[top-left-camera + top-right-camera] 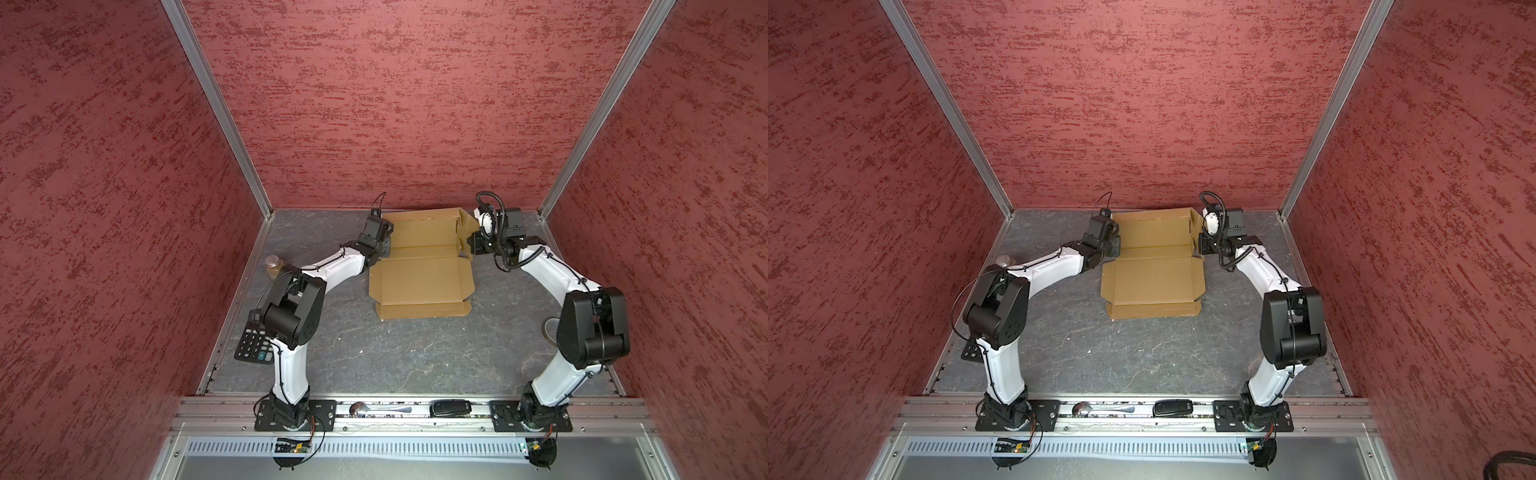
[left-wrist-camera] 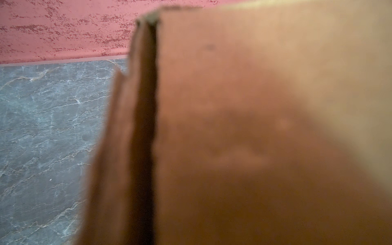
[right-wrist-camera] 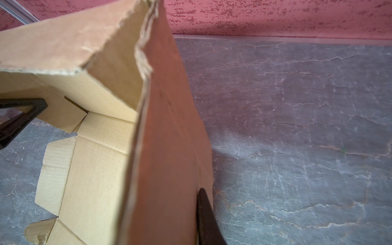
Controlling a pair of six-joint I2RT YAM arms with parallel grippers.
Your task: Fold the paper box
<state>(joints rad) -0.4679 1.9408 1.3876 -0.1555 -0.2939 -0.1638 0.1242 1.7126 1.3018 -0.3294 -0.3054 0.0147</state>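
Tan corrugated paper box (image 1: 419, 282); left gripper (image 1: 385, 246) and right gripper (image 1: 473, 243) each pinch 1 upright flap.

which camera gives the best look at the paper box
A top view: the whole paper box shows, panels and creases. The right wrist view shows one raised side flap and some of the inside. The left wrist view shows mostly blurred cardboard up close.
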